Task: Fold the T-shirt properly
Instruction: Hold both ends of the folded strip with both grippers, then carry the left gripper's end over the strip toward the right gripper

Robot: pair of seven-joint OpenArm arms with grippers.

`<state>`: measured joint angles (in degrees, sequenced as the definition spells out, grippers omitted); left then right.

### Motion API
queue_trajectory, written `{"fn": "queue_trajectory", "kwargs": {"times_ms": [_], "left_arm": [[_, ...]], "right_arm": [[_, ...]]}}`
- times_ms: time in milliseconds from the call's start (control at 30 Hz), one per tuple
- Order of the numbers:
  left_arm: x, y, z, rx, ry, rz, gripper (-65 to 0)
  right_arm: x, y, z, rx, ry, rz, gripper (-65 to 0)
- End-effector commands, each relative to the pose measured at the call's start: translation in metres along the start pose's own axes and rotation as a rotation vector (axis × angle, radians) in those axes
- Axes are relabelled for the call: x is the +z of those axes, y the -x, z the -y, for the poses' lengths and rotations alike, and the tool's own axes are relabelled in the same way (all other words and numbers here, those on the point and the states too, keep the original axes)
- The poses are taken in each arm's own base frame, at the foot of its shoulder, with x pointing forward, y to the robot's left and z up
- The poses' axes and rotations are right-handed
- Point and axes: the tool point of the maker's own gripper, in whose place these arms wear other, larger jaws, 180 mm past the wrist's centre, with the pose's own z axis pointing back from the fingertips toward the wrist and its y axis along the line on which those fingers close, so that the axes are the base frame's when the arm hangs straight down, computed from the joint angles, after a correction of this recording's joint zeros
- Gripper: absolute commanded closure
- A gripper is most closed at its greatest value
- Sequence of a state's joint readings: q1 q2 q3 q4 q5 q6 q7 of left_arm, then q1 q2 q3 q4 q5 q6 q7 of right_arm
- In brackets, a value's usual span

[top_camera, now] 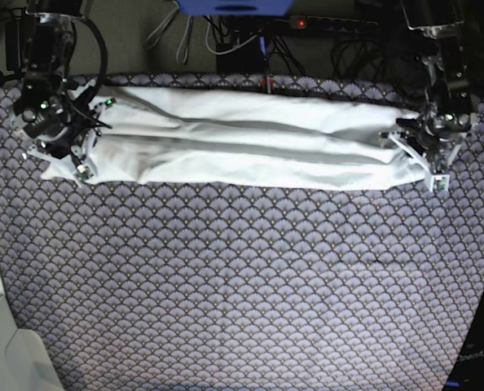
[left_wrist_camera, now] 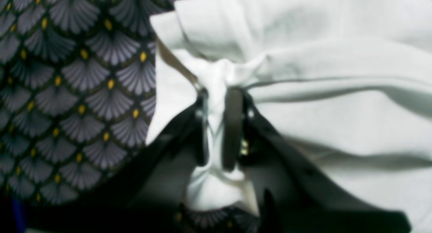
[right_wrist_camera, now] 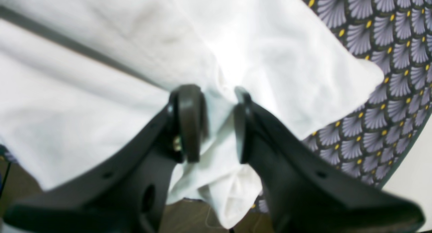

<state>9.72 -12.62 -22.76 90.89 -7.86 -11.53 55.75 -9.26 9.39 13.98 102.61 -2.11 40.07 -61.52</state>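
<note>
The T-shirt (top_camera: 250, 151) lies as a long folded band along the far edge of the table (top_camera: 242, 293), stretched between both arms. The left gripper (left_wrist_camera: 217, 125) is clamped on a bunched fold at one end, and the right gripper (right_wrist_camera: 219, 125) pinches the cloth at the other end. If one arm pulls more strongly, the thin cloth may slip out or the layers may shift. The shirt is plain white, soft, with long creases.

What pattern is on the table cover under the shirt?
Grey fan-shaped scales with small yellow dots on the table cover, clearest in the left wrist view.
</note>
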Motion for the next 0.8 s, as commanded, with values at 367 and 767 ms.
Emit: {"fn": "queue_trajectory", "kwargs": {"times_ms": [367, 767], "left_arm": [[0.080, -0.092, 0.064, -0.112, 0.069, 0.221, -0.3], [0.099, -0.084, 0.231, -0.272, 0.431, 0.224, -0.3]], "right_arm": [[0.004, -0.005, 0.010, 0.008, 0.029, 0.014, -17.8], [0.004, -0.005, 0.010, 0.009, 0.028, 0.014, -17.8]]}}
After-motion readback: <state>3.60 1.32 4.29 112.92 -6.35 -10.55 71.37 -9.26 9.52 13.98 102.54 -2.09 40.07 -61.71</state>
